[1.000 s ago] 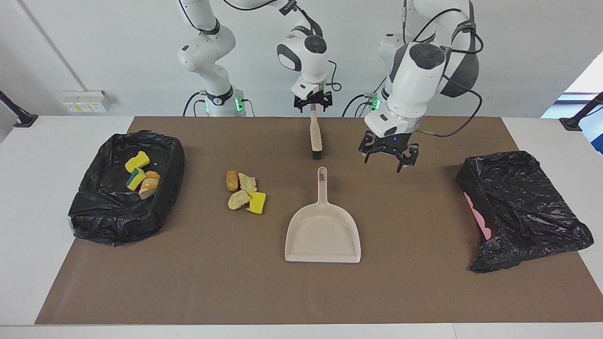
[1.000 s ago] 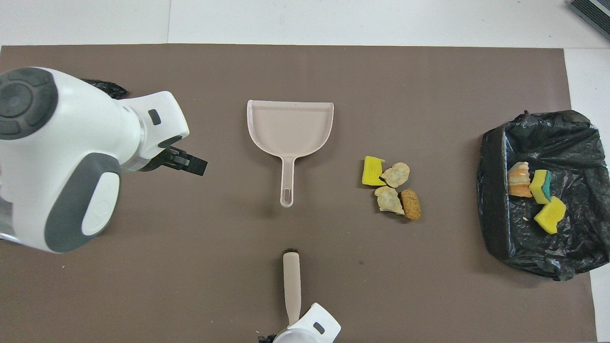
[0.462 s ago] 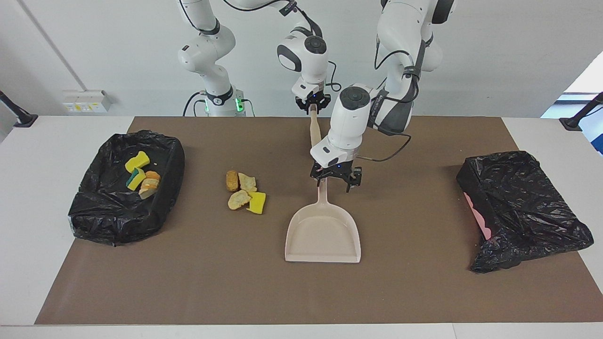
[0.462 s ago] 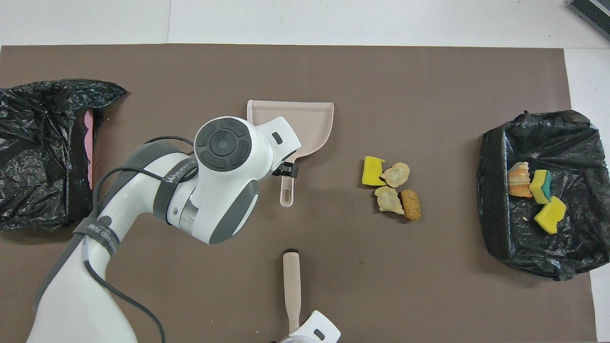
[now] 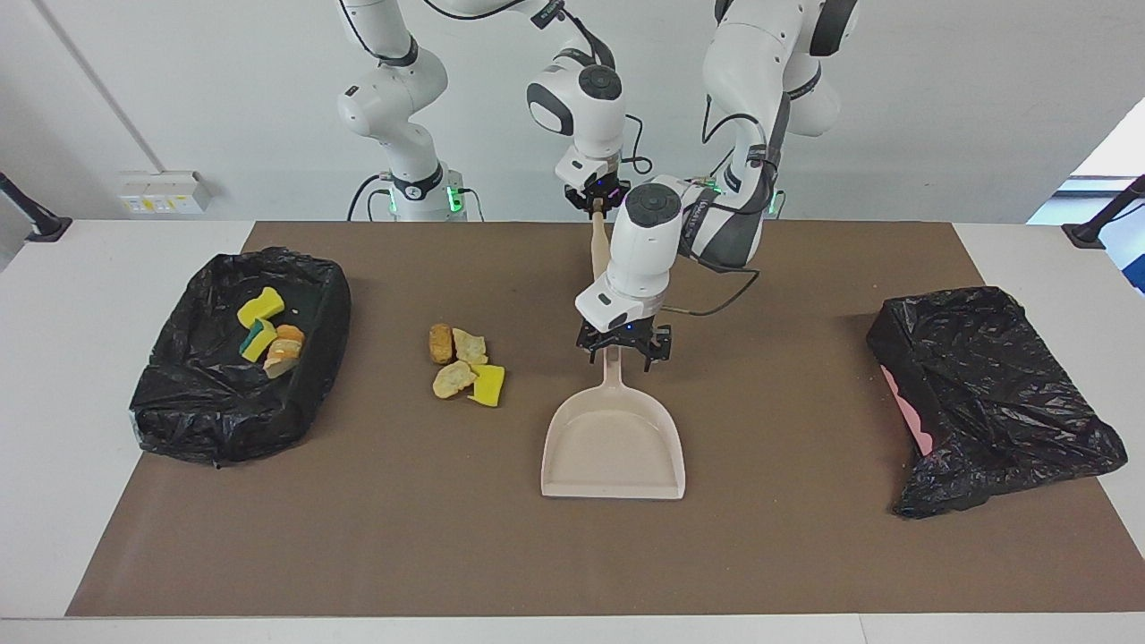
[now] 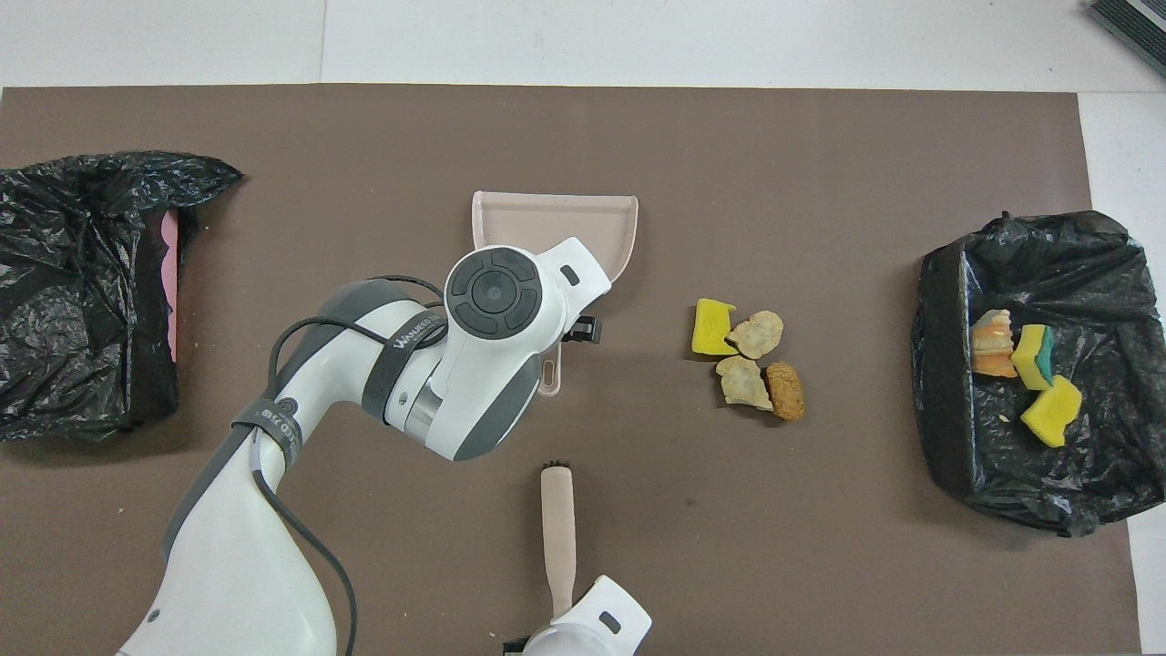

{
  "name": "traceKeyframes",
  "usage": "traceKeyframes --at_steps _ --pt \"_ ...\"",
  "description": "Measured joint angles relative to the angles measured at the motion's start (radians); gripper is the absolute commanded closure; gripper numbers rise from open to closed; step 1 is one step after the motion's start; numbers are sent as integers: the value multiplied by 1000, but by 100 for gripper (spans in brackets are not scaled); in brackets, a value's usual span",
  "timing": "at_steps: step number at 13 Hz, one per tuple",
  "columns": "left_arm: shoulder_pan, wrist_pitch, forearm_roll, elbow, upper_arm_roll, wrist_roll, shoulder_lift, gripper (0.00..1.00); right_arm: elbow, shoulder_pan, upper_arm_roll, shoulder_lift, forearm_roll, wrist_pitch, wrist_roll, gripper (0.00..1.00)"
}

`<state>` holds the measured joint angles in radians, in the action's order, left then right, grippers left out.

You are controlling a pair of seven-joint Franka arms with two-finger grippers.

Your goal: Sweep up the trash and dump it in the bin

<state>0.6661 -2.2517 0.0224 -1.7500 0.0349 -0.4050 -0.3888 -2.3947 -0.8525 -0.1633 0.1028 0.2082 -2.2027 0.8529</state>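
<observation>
Four crusty or spongy trash chunks (image 5: 465, 365) lay loose, three in the crinkled bin (image 5: 234, 358); my right gripper (image 5: 594, 207) clamped the brush (image 5: 597, 250), my left gripper (image 5: 620, 351) gaped over the smooth dustpan (image 5: 614, 447).

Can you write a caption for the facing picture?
Left gripper straddles the dustpan handle; right gripper grips the brush.

Left gripper (image 6: 572, 330): over dustpan (image 6: 556, 214) handle, fingers spread open under its own wrist.
Right gripper (image 6: 557, 629): clamped on brush (image 6: 557, 533) handle end.
Loose trash (image 6: 749, 357): four pieces, toward right arm's end from left gripper.
Bin (image 6: 943, 383): holds three pieces.
</observation>
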Motion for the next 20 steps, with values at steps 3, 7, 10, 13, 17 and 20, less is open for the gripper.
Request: traceKeyframes --at_steps 3,7,10,13,17,20 --pt "0 -7 0 1 1 -6 -7 31 7 138 4 118 -17 178 -125 100" --pt "1 -7 0 1 1 -7 -9 70 1 368 8 227 -135 312 -281 100" --pt "1 -7 0 2 2 -4 -9 91 -7 540 8 223 -256 314 -398 100" --pt "1 -6 -1 4 13 55 -8 95 -14 712 8 201 -326 314 -559 100" --pt "-17 58 -94 18 38 253 20 95 -31 790 4 152 -353 314 -672 100" --pt "-45 111 -104 18 40 507 43 100 -38 769 -7 81 -356 281 -672 100"
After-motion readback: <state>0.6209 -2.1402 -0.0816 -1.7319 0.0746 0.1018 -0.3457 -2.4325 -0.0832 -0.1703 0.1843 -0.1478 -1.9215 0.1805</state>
